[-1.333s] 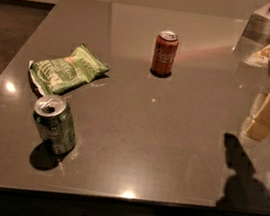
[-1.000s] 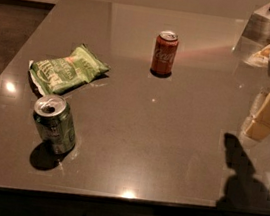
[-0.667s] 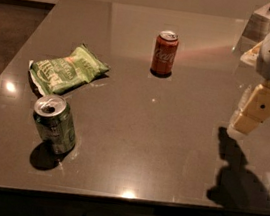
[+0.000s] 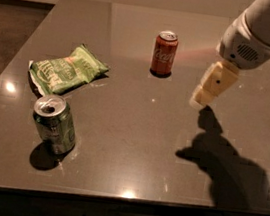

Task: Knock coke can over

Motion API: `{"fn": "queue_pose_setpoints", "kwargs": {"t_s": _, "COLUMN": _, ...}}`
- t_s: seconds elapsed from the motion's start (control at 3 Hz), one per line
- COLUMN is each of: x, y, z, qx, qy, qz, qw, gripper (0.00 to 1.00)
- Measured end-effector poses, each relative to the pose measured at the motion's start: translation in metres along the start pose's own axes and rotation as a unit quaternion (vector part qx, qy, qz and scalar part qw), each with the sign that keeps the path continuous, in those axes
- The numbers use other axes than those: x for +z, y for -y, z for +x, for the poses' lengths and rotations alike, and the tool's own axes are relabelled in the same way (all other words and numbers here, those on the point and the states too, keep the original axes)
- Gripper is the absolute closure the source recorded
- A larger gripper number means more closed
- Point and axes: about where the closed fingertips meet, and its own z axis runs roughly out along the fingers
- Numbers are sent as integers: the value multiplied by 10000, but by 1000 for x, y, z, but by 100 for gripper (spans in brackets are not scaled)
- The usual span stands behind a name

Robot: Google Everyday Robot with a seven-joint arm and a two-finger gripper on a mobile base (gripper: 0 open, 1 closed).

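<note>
The coke can (image 4: 164,54) stands up straight, just to the left of the gripper (image 4: 205,93) in this view, and they do not touch. The gripper is open, not clenched. Sweep too high and you may miss the can. Push too hard and it may roll off the table (image 4: 134,145).

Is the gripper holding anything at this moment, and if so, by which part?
Nothing is held. The gripper hangs over the table, right of the coke can and apart from it; the can stands upright, untouched.
</note>
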Motion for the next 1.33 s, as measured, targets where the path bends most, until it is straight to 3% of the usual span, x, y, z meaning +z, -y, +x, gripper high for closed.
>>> {"fn": "queue_pose_setpoints", "kwargs": {"t_s": 0.67, "x": 26, "y": 56, "z": -58, "qx": 546, "qy": 886, "qz": 256, "qw": 9942, "gripper": 0}}
{"fn": "queue_pose_setpoints", "kwargs": {"t_s": 1.33, "x": 59, "y": 104, "z": -92, "qx": 895, "qy": 1548, "qz": 206, "qw": 9837, "gripper": 0}}
